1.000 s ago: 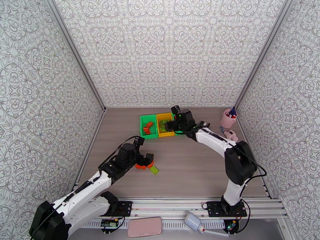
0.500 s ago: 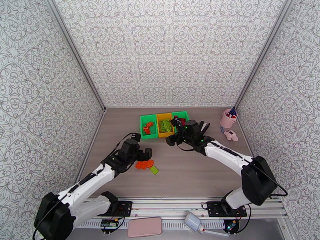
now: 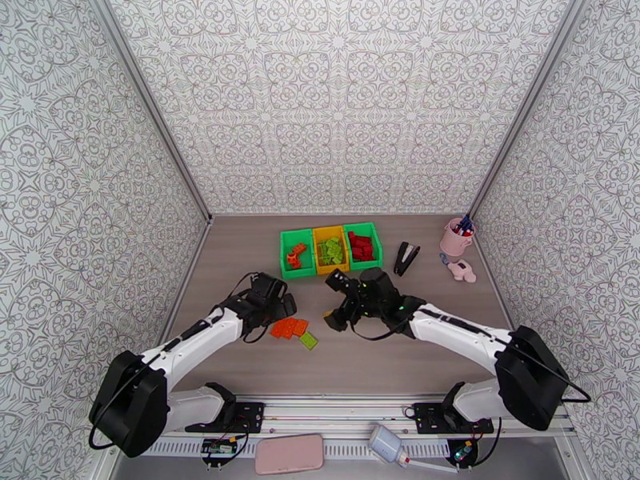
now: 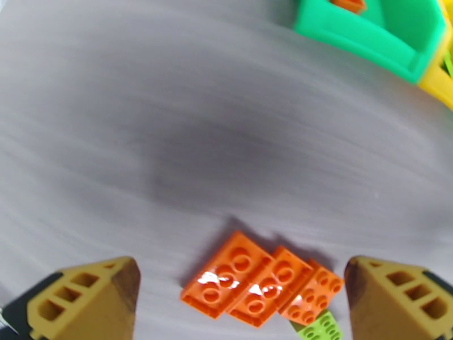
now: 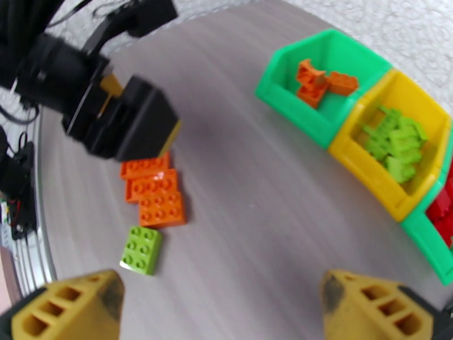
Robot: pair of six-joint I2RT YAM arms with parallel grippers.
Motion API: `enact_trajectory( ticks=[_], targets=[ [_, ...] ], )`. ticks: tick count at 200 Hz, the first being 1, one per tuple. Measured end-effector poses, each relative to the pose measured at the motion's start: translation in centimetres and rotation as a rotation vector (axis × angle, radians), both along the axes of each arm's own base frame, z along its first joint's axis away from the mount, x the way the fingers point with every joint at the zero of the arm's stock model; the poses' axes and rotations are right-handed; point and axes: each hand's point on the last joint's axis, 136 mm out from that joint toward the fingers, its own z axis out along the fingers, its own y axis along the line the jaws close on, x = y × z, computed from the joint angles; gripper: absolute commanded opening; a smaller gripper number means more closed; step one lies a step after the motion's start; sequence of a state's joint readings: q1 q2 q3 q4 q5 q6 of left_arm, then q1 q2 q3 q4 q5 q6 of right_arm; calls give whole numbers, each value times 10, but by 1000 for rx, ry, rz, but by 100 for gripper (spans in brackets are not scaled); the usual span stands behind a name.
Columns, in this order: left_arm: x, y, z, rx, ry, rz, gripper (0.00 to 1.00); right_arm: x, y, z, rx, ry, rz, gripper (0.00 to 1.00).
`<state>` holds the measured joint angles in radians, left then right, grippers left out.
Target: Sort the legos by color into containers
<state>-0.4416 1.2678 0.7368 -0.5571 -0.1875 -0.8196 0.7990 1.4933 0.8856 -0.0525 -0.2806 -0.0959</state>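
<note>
Nearly done: bins (image 5: 306, 117) at the far edge of the table (image 3: 240, 258) hold sorted colours, three orange bricks (image 5: 154, 191) and one lime brick (image 5: 141, 249) remain, left gripper (image 4: 240, 281) and right gripper (image 5: 223, 304) spread wide, empty.

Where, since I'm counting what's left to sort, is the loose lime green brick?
Top view: the lime green brick lies on the table, left of centre, just beside the near-right end of the three orange bricks.
</note>
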Motion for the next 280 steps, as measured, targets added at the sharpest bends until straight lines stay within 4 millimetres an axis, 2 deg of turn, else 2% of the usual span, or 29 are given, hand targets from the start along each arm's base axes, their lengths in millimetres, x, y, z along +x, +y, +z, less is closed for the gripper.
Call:
enact_trajectory(
  ticks=[44,74,97,141,176,208,259,280],
  targets=[
    [1,29,3,-81,-1,132,100,-7,54,-32,-142,23,60,95],
    [-8,54,-4,-129,8,232,100,-10,80,-49,-220,34,80,93],
    [-11,68,-3,-163,2,286,100,-9,92,-65,-274,49,91,89],
    [-11,73,0,-179,-11,288,100,-6,99,-98,-380,112,108,83],
    [-10,71,1,-183,-12,272,100,-7,96,-115,-439,146,109,69],
    [-8,66,-1,-177,-10,247,100,-5,93,-114,-458,140,101,51],
    [-9,55,-4,-123,-7,156,100,0,91,-110,-435,147,60,48],
    [-7,48,1,-95,-38,92,100,7,84,-97,-387,146,6,47]
  ],
)
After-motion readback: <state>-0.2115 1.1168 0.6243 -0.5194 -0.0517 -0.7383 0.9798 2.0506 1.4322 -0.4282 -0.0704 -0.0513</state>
